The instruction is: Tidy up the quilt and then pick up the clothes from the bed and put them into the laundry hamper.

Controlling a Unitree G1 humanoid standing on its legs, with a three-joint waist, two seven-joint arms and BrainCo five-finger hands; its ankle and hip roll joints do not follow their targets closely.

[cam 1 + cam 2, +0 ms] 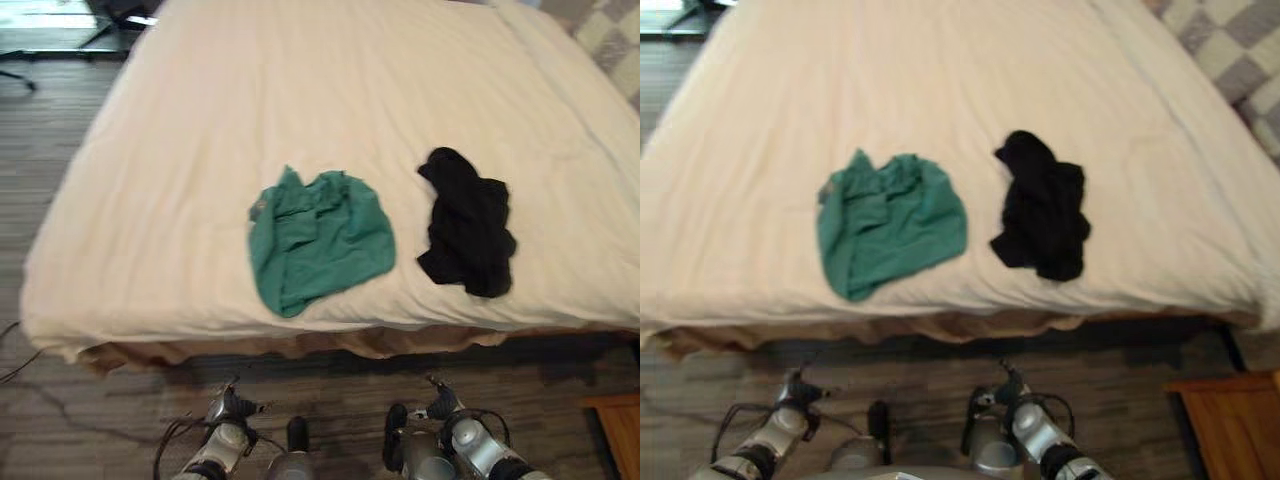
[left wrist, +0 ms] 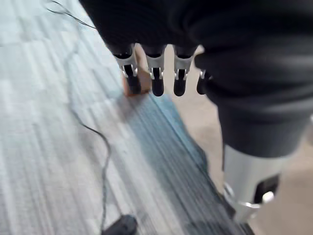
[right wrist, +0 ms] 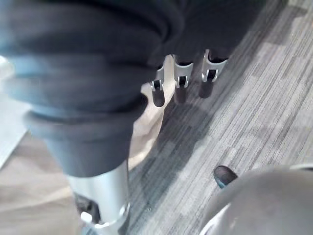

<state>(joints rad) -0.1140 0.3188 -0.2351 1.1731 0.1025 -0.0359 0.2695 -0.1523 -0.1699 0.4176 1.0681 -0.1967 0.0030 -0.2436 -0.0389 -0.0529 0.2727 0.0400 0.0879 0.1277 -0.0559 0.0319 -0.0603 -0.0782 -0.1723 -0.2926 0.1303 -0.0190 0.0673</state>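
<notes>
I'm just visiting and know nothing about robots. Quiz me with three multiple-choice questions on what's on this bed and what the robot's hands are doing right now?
1. Where does the black garment lie relative to the green one?
A. To the robot's right of it
B. On top of it
C. On the floor below it

2. How many loose garments lie on the quilt?
A. One
B. Two
C. Four

3. What state are the robot's hands in?
A. Both gripping the quilt
B. One holding the green garment
C. Both open, holding nothing

Answers:
1. A: the black garment sits apart from the green garment, on the robot's right.
2. B: just those two rest on the cream quilt, near its front edge.
3. C: the left hand and right hand hang over the floor with straight fingers, below the bed's edge.
</notes>
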